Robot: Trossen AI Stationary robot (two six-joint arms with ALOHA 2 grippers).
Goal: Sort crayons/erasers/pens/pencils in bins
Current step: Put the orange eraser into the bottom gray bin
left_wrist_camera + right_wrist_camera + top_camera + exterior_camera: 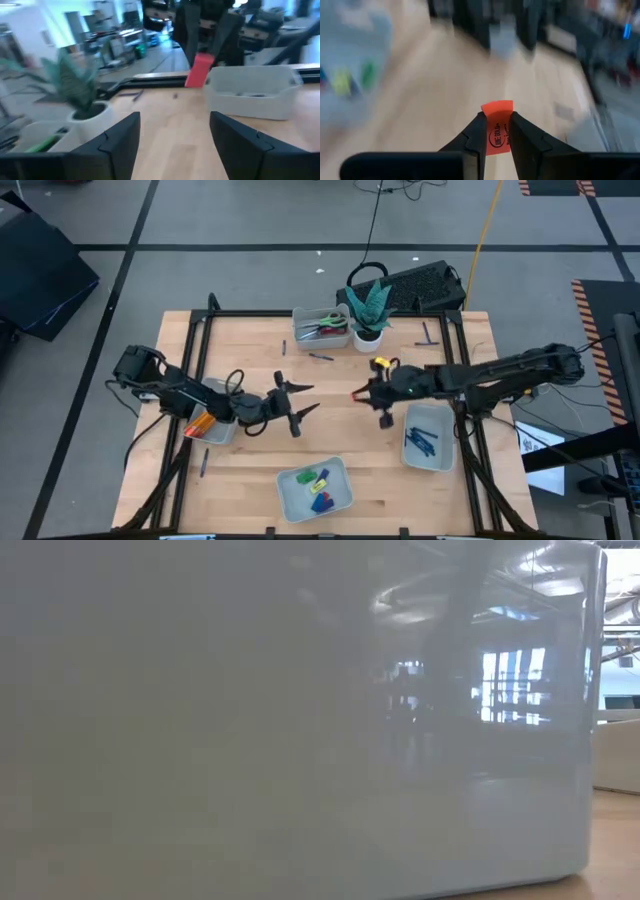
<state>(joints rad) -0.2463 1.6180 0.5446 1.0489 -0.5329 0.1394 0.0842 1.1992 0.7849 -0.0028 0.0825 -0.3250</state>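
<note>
Pinching red eraser in my right gripper above worktop centre, beside right bin; my left gripper hangs spread opposite, nothing between fingers.

You have two dark, almost black jointed arms with loose black cables looping along them. The left pincer and the right pincer each end in two matte, wedge-shaped black fingers.
</note>
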